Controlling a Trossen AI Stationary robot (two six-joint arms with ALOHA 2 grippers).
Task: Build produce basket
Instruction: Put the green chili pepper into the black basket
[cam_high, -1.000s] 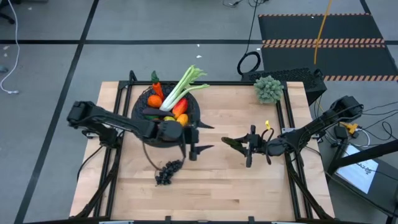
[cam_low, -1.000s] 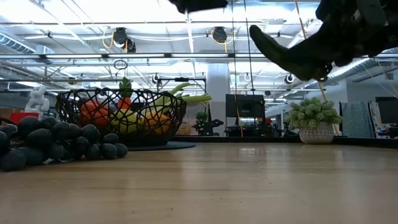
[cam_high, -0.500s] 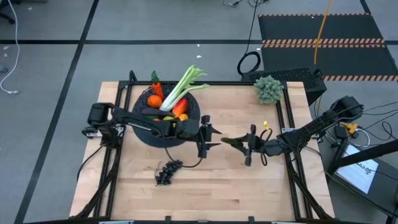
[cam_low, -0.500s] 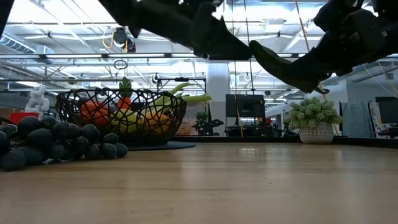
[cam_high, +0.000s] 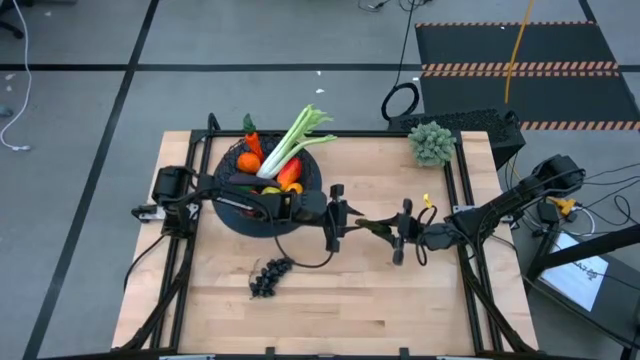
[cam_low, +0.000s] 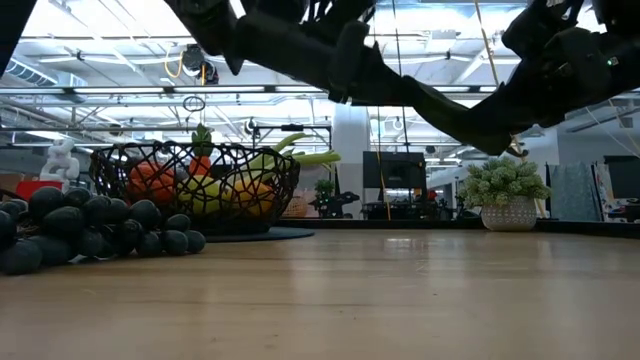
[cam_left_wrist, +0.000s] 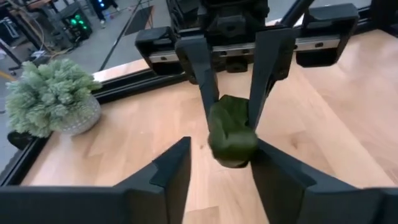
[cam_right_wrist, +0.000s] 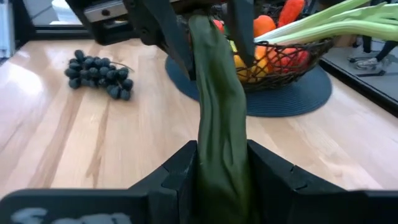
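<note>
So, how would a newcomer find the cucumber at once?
Start at the black wire basket on the wooden table, then look toward its right side. Between the two end effectors, above the table, is a long dark-green cucumber, the only produce held in the air.

Dark green cucumber (cam_high: 371, 227) held level above table, filled black basket (cam_high: 225, 185) behind, grapes (cam_high: 268, 277) loose on wood

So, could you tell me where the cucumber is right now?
In the high view the cucumber hangs above mid-table, right of the basket, held by the right gripper with the left gripper at its other end.
</note>
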